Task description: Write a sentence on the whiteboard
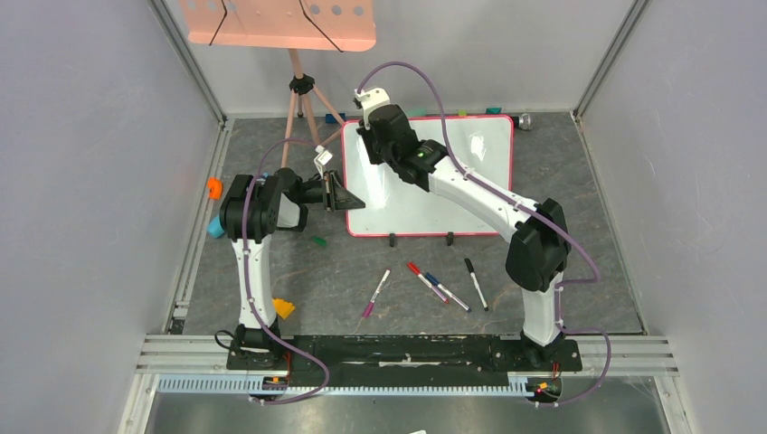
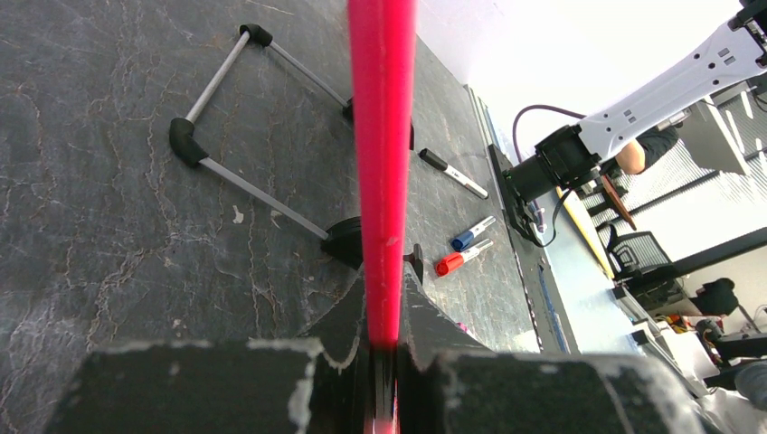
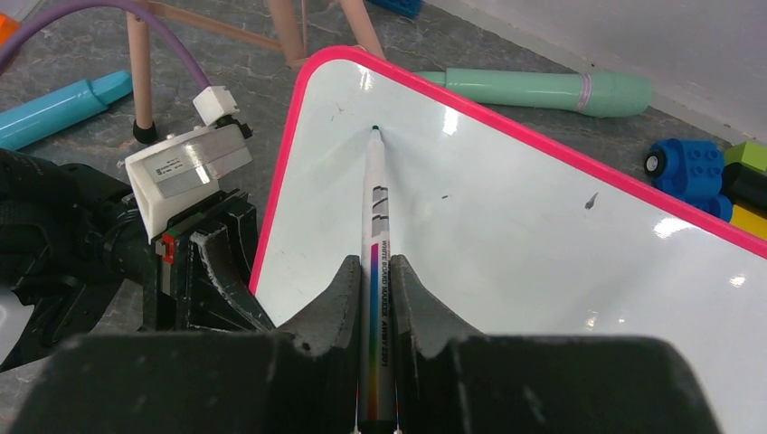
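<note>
The whiteboard [image 1: 479,172] stands tilted on its black feet mid-table, with a pink-red frame. My left gripper [image 1: 339,192] is shut on the frame's left edge; in the left wrist view the red frame [image 2: 382,136] runs up from between the closed fingers of the left gripper [image 2: 384,298]. My right gripper [image 1: 371,136] is shut on a white whiteboard marker [image 3: 375,217], seen in the right gripper [image 3: 373,271]. The marker's green tip rests at the board's upper left corner [image 3: 506,226]. No sentence shows on the board, only a few dark specks.
Several capped markers lie in front of the board: pink [image 1: 375,291], red [image 1: 418,274], blue [image 1: 448,291], black [image 1: 475,282]. A salmon tray on a tripod [image 1: 271,23] stands behind left. A mint cylinder [image 3: 543,89] and toy blocks [image 3: 696,167] lie behind the board.
</note>
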`<state>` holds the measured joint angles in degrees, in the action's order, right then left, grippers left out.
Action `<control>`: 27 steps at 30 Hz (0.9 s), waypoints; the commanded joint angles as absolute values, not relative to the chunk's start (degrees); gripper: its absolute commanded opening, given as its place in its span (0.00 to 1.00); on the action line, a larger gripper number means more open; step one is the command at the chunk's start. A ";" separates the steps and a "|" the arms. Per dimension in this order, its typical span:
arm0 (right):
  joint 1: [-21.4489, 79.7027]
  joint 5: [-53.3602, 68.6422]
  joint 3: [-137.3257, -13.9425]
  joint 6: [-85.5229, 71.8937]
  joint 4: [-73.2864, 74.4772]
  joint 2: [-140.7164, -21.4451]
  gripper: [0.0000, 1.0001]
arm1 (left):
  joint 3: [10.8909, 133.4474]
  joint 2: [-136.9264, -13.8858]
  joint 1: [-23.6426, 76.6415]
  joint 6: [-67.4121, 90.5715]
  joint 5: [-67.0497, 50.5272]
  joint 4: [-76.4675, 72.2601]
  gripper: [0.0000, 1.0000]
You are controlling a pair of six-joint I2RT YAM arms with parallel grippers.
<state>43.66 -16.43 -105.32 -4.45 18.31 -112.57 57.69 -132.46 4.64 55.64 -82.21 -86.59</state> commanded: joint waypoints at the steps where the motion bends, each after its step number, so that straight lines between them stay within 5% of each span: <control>1: 43.71 -18.42 -107.47 -4.20 17.43 -113.25 0.00 | 57.57 -134.01 4.97 52.73 -79.30 -89.21 0.03; 27: 44.03 -13.87 -98.75 -4.51 17.47 -108.12 0.00 | 57.83 -134.16 5.01 53.09 -79.38 -89.21 0.03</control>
<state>44.14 -13.98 -99.48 -4.47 17.08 -110.48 57.69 -132.49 4.64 55.92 -82.15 -86.43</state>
